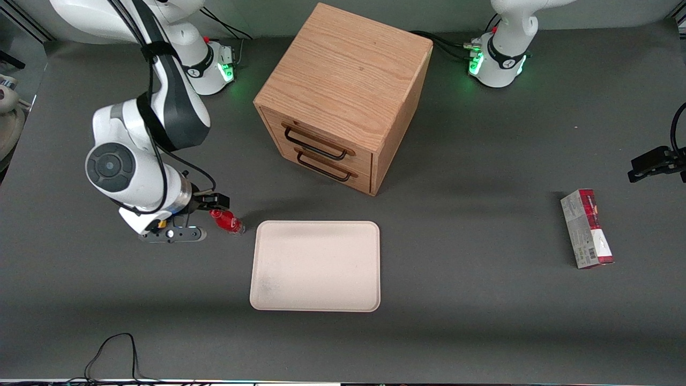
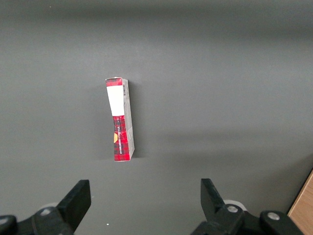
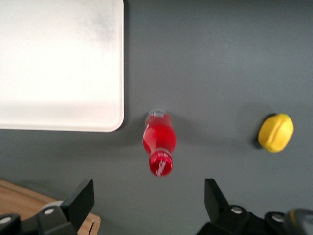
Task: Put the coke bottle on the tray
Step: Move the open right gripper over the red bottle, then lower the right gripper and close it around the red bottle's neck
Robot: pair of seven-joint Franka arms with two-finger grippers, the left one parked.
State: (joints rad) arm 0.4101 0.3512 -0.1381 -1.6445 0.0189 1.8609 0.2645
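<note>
The coke bottle [image 1: 228, 221], small with a red cap, red label and clear base, rests on the grey table just beside a corner of the cream-white tray [image 1: 315, 266], apart from it. It also shows in the right wrist view [image 3: 158, 142], next to the tray's rounded corner [image 3: 58, 63]. My right gripper [image 1: 213, 206] hovers above the bottle's cap end. In the right wrist view the gripper [image 3: 149, 198] is open and empty, its two black fingers spread wide with the red cap just ahead of the gap between them.
A yellow lemon-shaped object [image 3: 276, 132] lies on the table near the bottle. The wooden two-drawer cabinet [image 1: 343, 96] stands farther from the front camera than the tray. A red-and-grey carton [image 1: 587, 228] lies toward the parked arm's end and also shows in the left wrist view [image 2: 120, 120].
</note>
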